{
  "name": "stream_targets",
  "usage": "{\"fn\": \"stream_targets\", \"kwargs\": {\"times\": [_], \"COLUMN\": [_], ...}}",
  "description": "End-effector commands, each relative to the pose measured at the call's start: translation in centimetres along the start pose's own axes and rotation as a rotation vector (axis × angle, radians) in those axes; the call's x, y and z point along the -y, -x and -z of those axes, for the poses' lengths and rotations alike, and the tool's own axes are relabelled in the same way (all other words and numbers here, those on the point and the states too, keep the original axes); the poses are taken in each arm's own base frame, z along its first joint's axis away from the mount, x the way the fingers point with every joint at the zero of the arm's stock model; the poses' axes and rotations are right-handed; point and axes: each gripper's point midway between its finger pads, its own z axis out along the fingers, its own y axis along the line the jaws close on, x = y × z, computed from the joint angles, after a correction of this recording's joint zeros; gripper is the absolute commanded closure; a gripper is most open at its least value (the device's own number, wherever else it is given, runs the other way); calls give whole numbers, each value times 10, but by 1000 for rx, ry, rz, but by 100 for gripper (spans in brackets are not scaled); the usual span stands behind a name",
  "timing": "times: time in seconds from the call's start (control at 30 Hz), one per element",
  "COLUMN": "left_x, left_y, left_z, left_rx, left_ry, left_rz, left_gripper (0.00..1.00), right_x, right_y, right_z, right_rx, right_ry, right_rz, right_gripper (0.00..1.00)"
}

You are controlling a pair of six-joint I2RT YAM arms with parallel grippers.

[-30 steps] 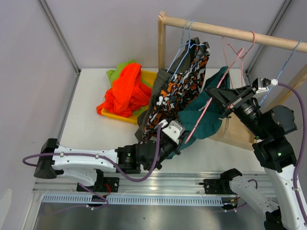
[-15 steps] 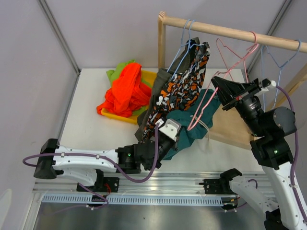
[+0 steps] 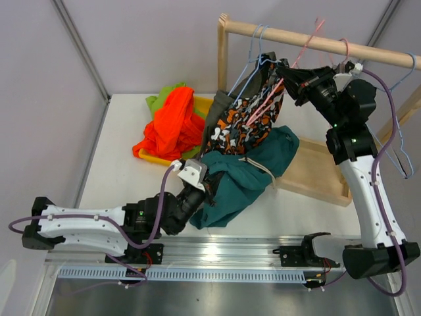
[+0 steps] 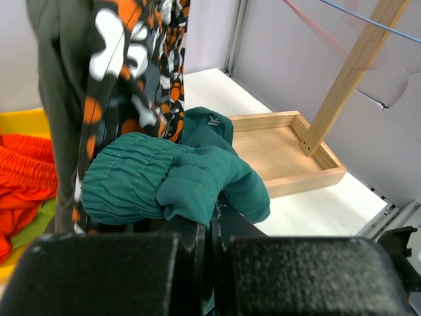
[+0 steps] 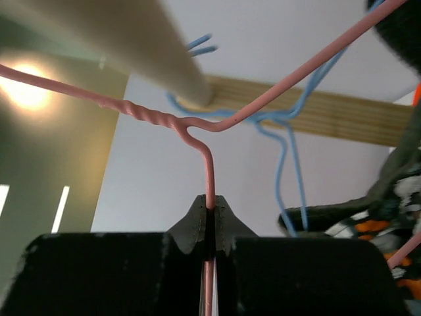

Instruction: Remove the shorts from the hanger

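Top external, left end effector [image 3: 199,185] gripping teal shorts [image 3: 245,172], right end effector [image 3: 285,70] pinching pink hanger [image 3: 264,103] near rail [image 3: 279,37]

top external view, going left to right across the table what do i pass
bright orange-red fabric shorts → orange-black-white camouflage print shorts → shallow wooden tray. Left out because they overlap their neighbours: lime green fabric shorts, dark teal fabric shorts.
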Motion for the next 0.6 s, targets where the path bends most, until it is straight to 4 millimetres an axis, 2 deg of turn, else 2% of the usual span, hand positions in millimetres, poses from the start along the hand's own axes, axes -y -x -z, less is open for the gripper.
{"fn": "stream_targets", "kwargs": {"times": [0.0,0.17,0.27,0.33,0.4,0.43,0.47,0.5,0.53,0.57], "left_x": [-10,-28,-41,-60,-83,-98,-110,-125,-140,-149], "left_y": [10,21,44,54,59,66,71,77,88,96], "left_z": [8,14,22,31,40,48,53,60,68,74], "left_rx": [15,6,17,13,14,19,29,27,47,59], "left_ry": [21,87,114,165,249,295,339,392,418,435], "left_rz": [62,29,24,-10,-59,-69,-67,-117,-100,-93], "left_gripper": [100,100,100,100,100,100,100,100,100,100], "right_x": [-4,25,32,34,40,41,42,43,48,44], "right_y": [17,29,23,16,12,10,8,6,3,1], "right_z": [5,7,20,33,43,47,56,61,66,73], "right_rx": [13,31,40,42,47,48,57,58,55,66], "right_ry": [37,-4,-19,-35,-68,-77,-91,-96,-119,-114], "right_rz": [43,36,48,70,109,123,136,163,167,185], "right_gripper": [100,100,100,100,83,70,54,33,27,17]}}
